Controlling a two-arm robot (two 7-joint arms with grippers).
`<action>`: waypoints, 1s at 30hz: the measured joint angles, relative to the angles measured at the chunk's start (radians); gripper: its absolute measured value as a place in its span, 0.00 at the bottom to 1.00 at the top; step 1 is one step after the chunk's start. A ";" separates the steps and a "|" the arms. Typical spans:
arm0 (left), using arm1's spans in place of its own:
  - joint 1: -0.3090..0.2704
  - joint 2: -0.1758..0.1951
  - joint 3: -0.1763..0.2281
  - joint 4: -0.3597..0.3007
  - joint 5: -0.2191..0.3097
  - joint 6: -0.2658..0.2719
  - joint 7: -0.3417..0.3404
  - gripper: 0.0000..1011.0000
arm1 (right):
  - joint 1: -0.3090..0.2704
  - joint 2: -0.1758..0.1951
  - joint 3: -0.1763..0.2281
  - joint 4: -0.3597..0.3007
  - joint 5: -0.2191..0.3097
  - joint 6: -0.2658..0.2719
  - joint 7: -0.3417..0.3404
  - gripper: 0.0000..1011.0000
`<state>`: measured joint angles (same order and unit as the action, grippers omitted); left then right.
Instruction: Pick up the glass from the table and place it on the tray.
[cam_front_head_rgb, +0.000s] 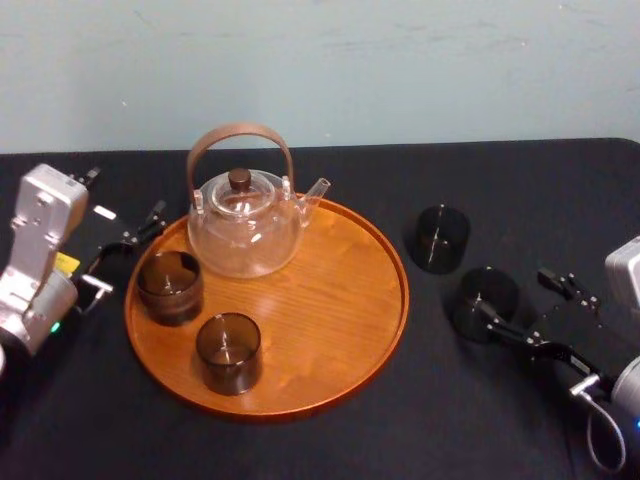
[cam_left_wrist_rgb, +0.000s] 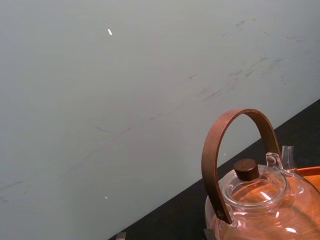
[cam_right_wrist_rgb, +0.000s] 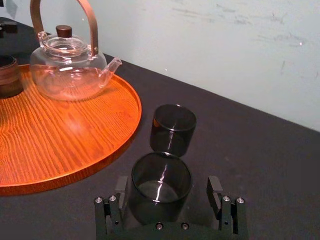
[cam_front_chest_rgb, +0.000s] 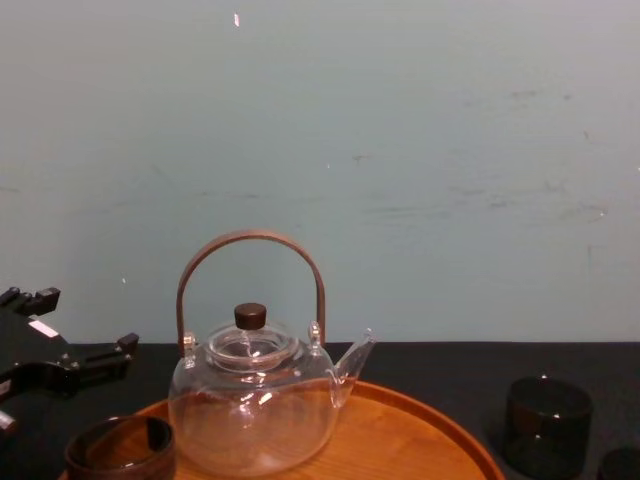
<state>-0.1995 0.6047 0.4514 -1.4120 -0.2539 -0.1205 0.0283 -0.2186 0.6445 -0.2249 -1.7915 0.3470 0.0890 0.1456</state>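
Observation:
Two dark glasses stand on the black table (cam_front_head_rgb: 330, 445) right of the tray (cam_front_head_rgb: 330, 300). The nearer glass (cam_front_head_rgb: 487, 300) (cam_right_wrist_rgb: 161, 186) sits between the fingers (cam_right_wrist_rgb: 116, 197) of my right gripper (cam_front_head_rgb: 515, 290) (cam_right_wrist_rgb: 167, 184), which is open with a gap on each side. The farther glass (cam_front_head_rgb: 440, 238) (cam_right_wrist_rgb: 172, 129) (cam_front_chest_rgb: 547, 425) stands just beyond it. The round wooden tray (cam_right_wrist_rgb: 60, 145) (cam_front_chest_rgb: 420, 430) carries a clear glass teapot (cam_front_head_rgb: 245, 225) (cam_right_wrist_rgb: 67, 67) and two more dark glasses (cam_front_head_rgb: 170, 285) (cam_front_head_rgb: 228, 352). My left gripper (cam_front_head_rgb: 120, 198) (cam_front_chest_rgb: 78, 322) hangs open at the tray's left side.
The teapot's brown arched handle (cam_left_wrist_rgb: 225, 145) (cam_front_chest_rgb: 250, 240) rises well above the tray. A pale wall (cam_front_head_rgb: 320, 60) stands close behind the table's back edge. Bare tray surface (cam_front_head_rgb: 330, 330) lies right of the teapot and the two glasses on it.

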 joint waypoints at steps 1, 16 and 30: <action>0.000 0.000 0.000 0.000 0.000 0.000 0.000 0.99 | 0.000 -0.002 0.002 0.003 0.002 0.000 0.003 0.99; 0.000 0.000 0.000 0.000 0.000 0.000 0.000 0.99 | 0.049 -0.048 0.008 0.074 0.018 0.040 0.081 0.99; 0.000 0.000 0.000 0.000 0.000 0.000 0.000 0.99 | 0.102 -0.082 0.004 0.129 -0.013 0.072 0.127 0.99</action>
<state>-0.1995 0.6047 0.4514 -1.4120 -0.2539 -0.1205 0.0283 -0.1164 0.5629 -0.2206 -1.6622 0.3340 0.1611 0.2723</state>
